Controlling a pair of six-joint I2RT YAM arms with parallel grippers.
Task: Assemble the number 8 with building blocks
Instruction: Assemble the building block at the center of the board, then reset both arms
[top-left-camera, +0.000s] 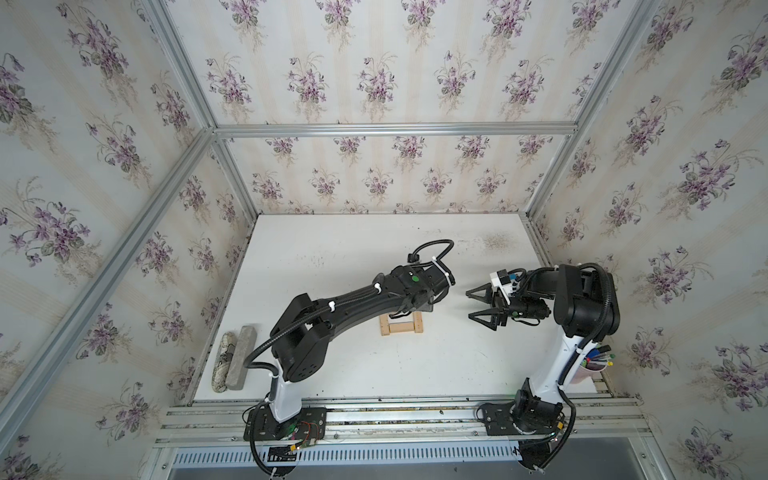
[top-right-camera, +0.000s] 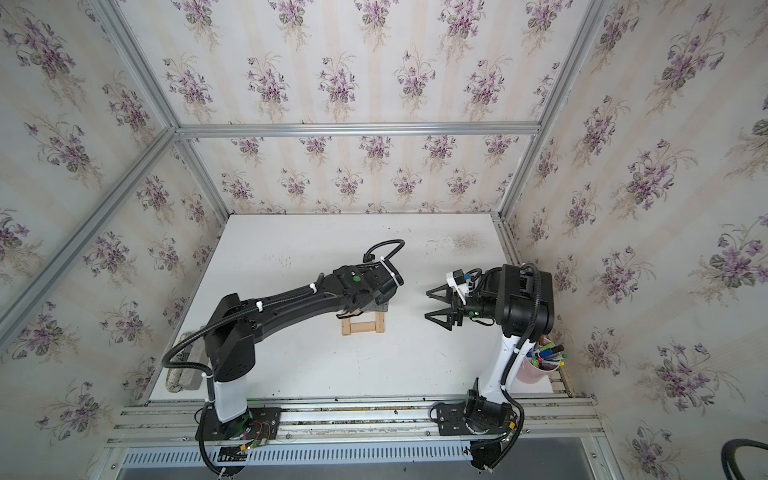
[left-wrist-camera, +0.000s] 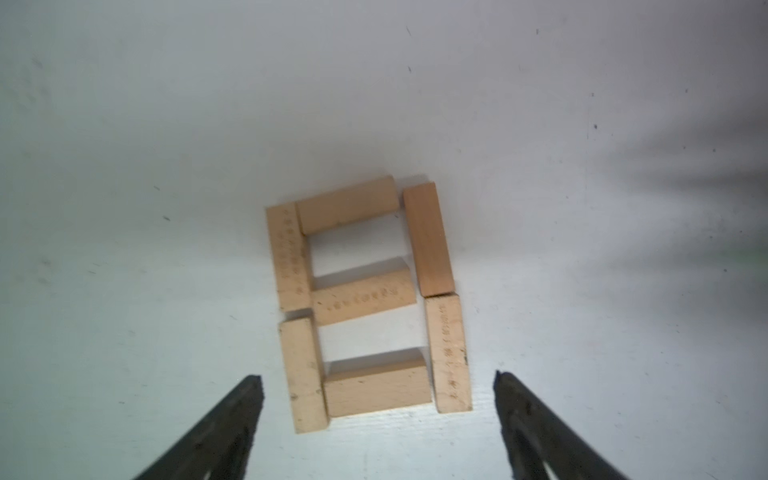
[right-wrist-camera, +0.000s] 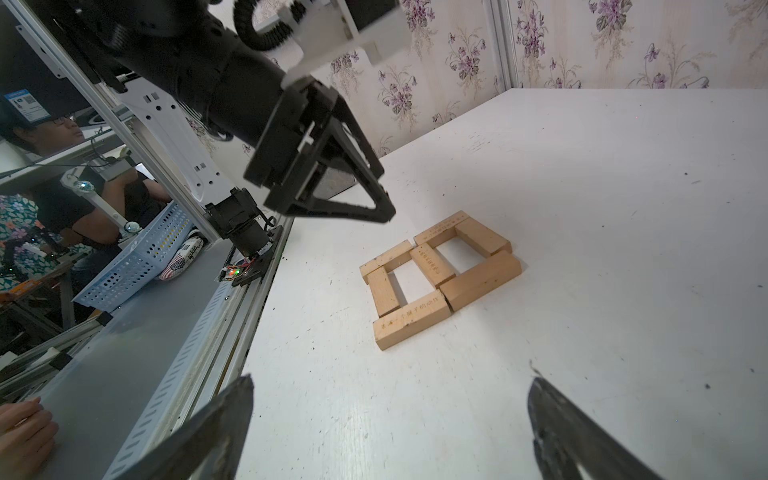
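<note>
The building blocks (left-wrist-camera: 363, 301) lie flat on the white table as the number 8 (right-wrist-camera: 430, 264): three crossbars between two sides of two blocks each. The crossbars sit slightly skewed. In both top views the left arm covers the far half, and only the near loop (top-left-camera: 402, 330) (top-right-camera: 363, 328) shows. My left gripper (left-wrist-camera: 377, 380) hangs open above the figure's end, its fingers wide to either side and holding nothing. From the right wrist view that left gripper (right-wrist-camera: 386, 210) is clear of the wood. My right gripper (right-wrist-camera: 390, 381) (top-left-camera: 471, 305) is open and empty, hovering to the right of the figure.
A grey stone-like bar (top-left-camera: 243, 357) and a mottled oblong (top-left-camera: 222, 361) lie at the table's left edge. A cup of pens (top-left-camera: 594, 365) stands at the right edge. Metal rails (top-left-camera: 374, 411) run along the front. A perforated basket (right-wrist-camera: 137, 257) sits outside the frame.
</note>
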